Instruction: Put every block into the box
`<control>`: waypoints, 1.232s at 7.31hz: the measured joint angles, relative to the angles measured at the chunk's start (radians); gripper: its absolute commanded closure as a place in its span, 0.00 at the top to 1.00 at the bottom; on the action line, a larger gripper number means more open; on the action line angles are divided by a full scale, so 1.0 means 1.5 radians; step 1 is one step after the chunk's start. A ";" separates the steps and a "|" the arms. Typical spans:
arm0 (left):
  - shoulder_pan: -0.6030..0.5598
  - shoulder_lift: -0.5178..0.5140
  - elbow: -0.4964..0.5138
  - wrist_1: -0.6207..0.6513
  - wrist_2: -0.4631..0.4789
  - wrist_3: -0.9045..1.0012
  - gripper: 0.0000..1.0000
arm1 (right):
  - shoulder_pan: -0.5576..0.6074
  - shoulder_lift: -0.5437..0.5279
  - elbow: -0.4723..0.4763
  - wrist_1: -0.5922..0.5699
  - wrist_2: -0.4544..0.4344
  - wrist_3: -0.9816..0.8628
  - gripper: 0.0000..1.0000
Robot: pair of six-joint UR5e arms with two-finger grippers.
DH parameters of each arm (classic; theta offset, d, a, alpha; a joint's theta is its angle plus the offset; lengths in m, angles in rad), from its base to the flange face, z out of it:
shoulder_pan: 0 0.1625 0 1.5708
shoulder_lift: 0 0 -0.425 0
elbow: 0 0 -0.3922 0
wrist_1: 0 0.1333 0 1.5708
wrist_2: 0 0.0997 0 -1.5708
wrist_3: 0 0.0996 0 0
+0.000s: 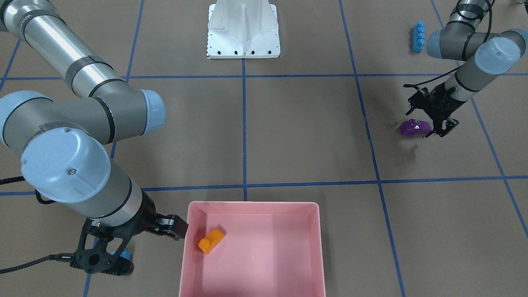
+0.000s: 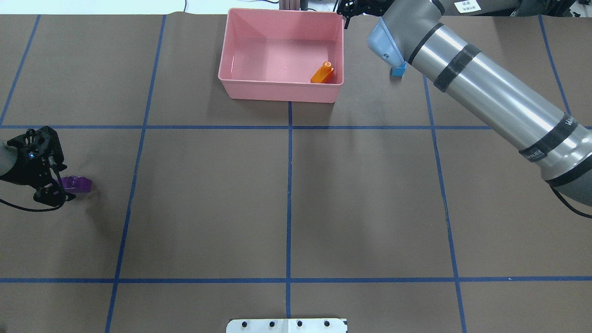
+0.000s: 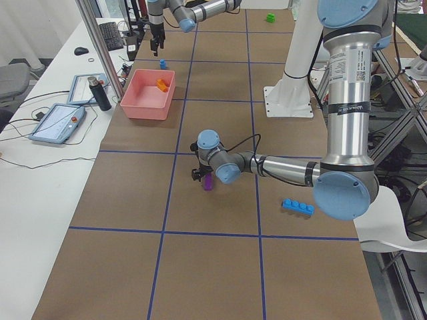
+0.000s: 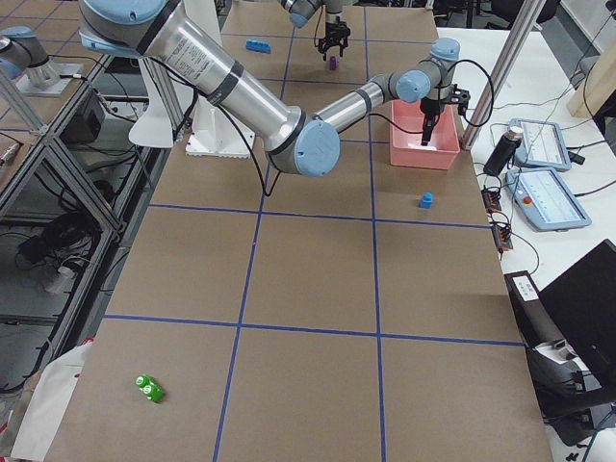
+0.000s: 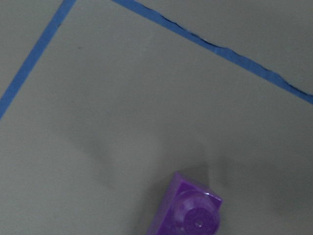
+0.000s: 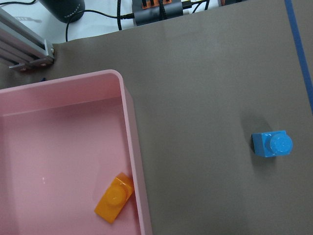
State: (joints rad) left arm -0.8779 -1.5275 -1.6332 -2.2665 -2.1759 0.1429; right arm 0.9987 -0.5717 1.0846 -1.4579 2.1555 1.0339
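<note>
The pink box (image 1: 251, 203) holds the orange block (image 1: 211, 240), which lies near the wall on the robot's right side. My right gripper (image 1: 154, 247) hovers open and empty just outside that wall, above the small blue block (image 2: 398, 70). That block also appears on the table in the right wrist view (image 6: 272, 144). My left gripper (image 1: 429, 119) is open, low over the purple wedge (image 1: 414, 128), which rests on the table and juts out past the fingers. The long blue block (image 1: 418, 36) lies behind the left arm. The green block (image 4: 148, 387) sits far off on the right side.
The white metal base (image 1: 243, 33) stands at the robot's centre. Blue tape lines (image 2: 289, 185) divide the brown table into squares. Tablets (image 3: 60, 120) and a dark bottle (image 3: 100, 93) sit on a side bench beyond the box.
</note>
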 measured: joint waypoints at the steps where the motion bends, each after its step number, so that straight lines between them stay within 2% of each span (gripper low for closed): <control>1: 0.002 -0.006 0.010 0.002 0.001 0.000 0.00 | 0.000 0.001 0.000 0.000 0.000 0.000 0.99; 5: -0.002 -0.006 -0.002 -0.002 -0.004 -0.056 0.00 | 0.000 0.004 0.001 0.004 0.000 0.001 0.99; 7: -0.002 -0.019 -0.049 -0.003 -0.005 -0.271 0.00 | 0.000 0.003 0.001 0.005 -0.002 0.001 0.99; 9: 0.000 -0.094 -0.070 0.000 -0.002 -0.541 0.00 | 0.001 0.000 -0.001 0.006 -0.004 -0.002 0.99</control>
State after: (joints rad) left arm -0.8786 -1.6689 -1.7385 -2.2670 -2.1795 -0.6693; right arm 0.9995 -0.5720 1.0834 -1.4494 2.1489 1.0312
